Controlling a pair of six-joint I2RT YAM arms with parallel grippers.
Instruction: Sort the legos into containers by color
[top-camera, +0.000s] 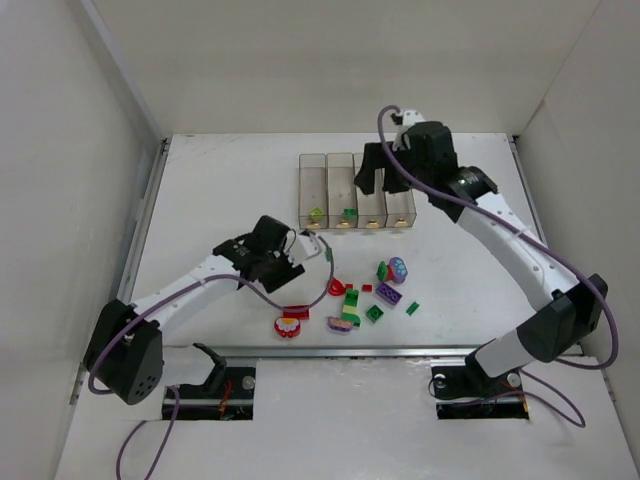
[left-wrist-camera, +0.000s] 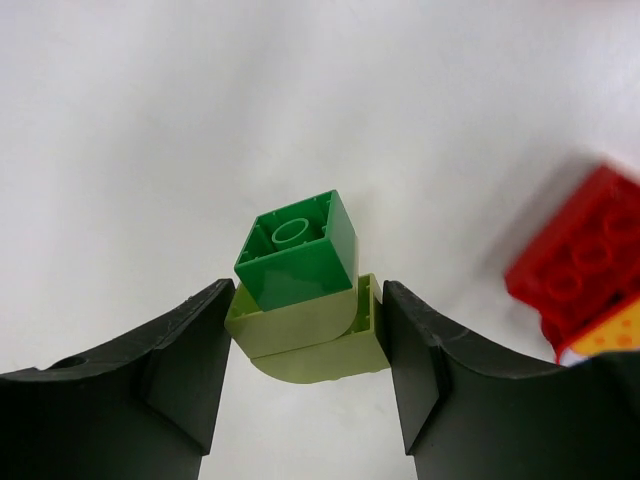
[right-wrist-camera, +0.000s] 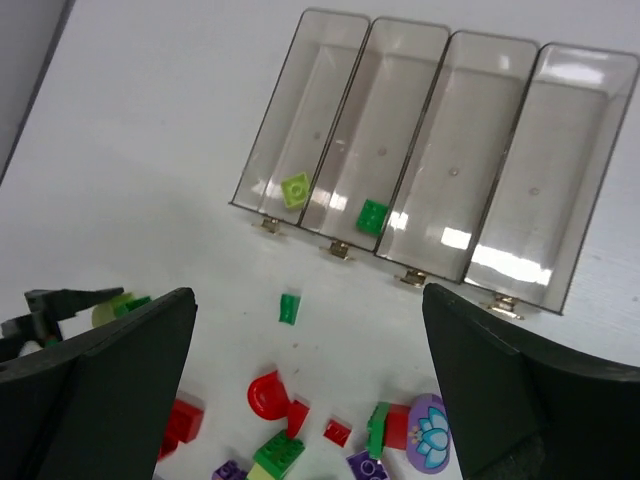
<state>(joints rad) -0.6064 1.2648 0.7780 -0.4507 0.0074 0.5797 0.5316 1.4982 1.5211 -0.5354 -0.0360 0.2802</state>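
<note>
My left gripper (left-wrist-camera: 308, 294) is shut on a yellow-green rounded lego (left-wrist-camera: 312, 338) with a green brick (left-wrist-camera: 298, 250) stacked on it; both fingers press its sides, just above the white table. In the top view this gripper (top-camera: 296, 265) sits left of the loose legos (top-camera: 362, 300). The clear containers (top-camera: 357, 190) stand in a row at the back. The leftmost bin holds a yellow-green piece (right-wrist-camera: 296, 189), and a green piece (right-wrist-camera: 372, 215) lies in the bin beside it. My right gripper (right-wrist-camera: 308, 300) hangs wide open and empty above the bins.
A red brick (left-wrist-camera: 585, 262) lies close to the right of the left fingers. A small green piece (right-wrist-camera: 289, 307), a red round piece (right-wrist-camera: 265, 393) and a purple oval with a flower (right-wrist-camera: 430, 432) lie between the bins and the pile. White walls enclose the table.
</note>
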